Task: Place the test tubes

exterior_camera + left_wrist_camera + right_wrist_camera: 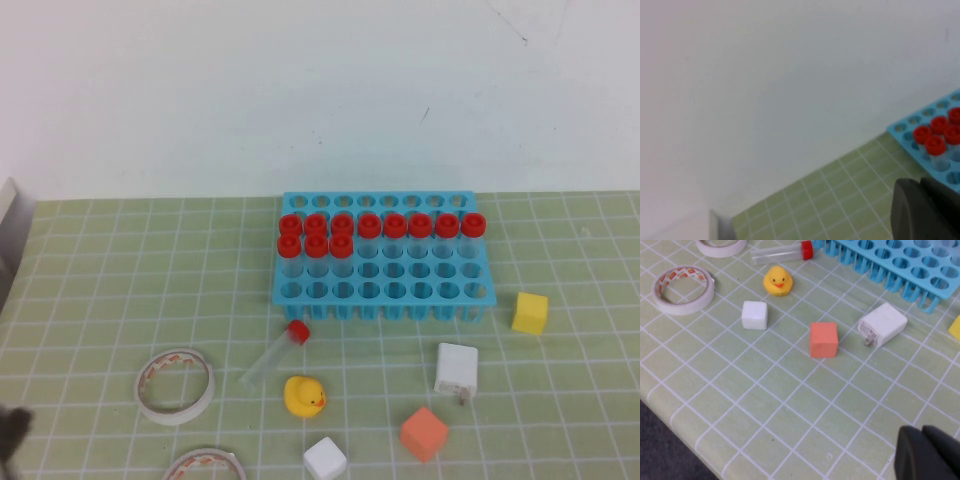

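A blue test tube rack stands mid-table, with several red-capped tubes upright in its back rows. One loose red-capped tube lies flat in front of the rack's left end, also seen in the right wrist view as the loose tube. My left gripper is shut and empty, hovering left of the rack. A dark part of the left arm shows at the high view's lower left edge. My right gripper is shut and empty above the mat near the table's front, out of the high view.
A yellow duck, white cube, orange cube, white charger and yellow cube lie in front of the rack. Two tape rolls sit front left. The table's front edge is close.
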